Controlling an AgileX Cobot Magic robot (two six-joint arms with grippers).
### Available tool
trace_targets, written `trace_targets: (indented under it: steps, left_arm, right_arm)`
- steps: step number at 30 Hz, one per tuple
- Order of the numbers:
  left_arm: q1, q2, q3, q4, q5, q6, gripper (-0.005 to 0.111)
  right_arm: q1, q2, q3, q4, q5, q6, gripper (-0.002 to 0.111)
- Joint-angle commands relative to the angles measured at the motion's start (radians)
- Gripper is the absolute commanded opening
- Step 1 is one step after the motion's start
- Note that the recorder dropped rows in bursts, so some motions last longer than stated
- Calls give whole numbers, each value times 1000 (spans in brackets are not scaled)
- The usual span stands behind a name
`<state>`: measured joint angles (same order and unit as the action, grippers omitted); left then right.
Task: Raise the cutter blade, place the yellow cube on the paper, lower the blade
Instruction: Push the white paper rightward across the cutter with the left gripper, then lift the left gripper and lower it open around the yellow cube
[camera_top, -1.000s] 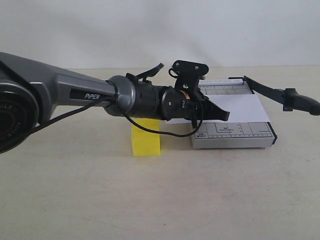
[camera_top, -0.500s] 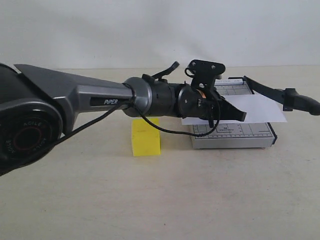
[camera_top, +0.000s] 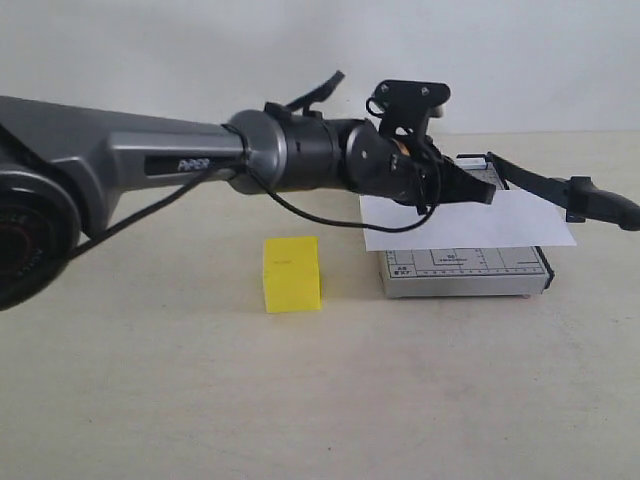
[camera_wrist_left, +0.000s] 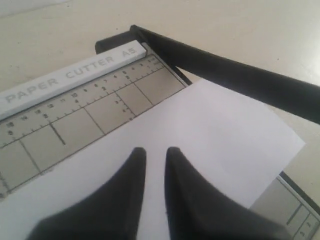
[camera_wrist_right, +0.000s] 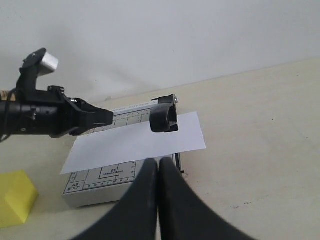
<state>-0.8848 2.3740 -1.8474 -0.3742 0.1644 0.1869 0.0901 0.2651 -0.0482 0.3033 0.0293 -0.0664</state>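
On trimmer (camera_top: 465, 272), paper (camera_top: 470, 222); blade (camera_top: 560, 190) raised. Near trimmer, apart: yellow cube (camera_top: 291, 273). Above trimmer, left gripper (camera_wrist_left: 155, 153) fingers narrowly parted, empty; right gripper (camera_wrist_right: 159, 166) fingers pressed together.

From my station I see a pale beige table (camera_top: 150, 400), its matte top evenly lit, with only soft shadows on it. A plain white wall (camera_top: 200, 50) rises straight behind the table's far edge, meeting it in a faint line. The light over the table looks diffuse.
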Motion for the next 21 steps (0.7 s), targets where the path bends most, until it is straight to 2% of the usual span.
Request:
trace_targets:
  steps: [1,2,5,7,11,15,18,21]
  left_arm:
    - [42,-79,-9,5,166,3,40]
    - [59,-103,-9,5,241,-15,48]
    - [106,-161,-9,14,434,-78,58]
    - [139,-199,-9,64,558,-163,58]
    - [190,-285,-9,310,761,-370,58]
    - [195,-345,-9,461,899,-464,58]
    - [191,-362,-9,465,963,-497,62]
    - [187,-355,-9,469,1006,-568,72]
  right_arm:
    - [0,-2,0,1,-2,1,0]
    - [0,-2,0,1,-2,1,0]
    - [0,-2,0,1,-2,1,0]
    - [0,-2,0,1,-2,1,0]
    - [0,-2,0,1,-2,1,0]
    - [0,-2,0,1,-2,1,0]
    - [0,-2,0,1,-2,1,0]
    - [0,-2,0,1,-2,11,0]
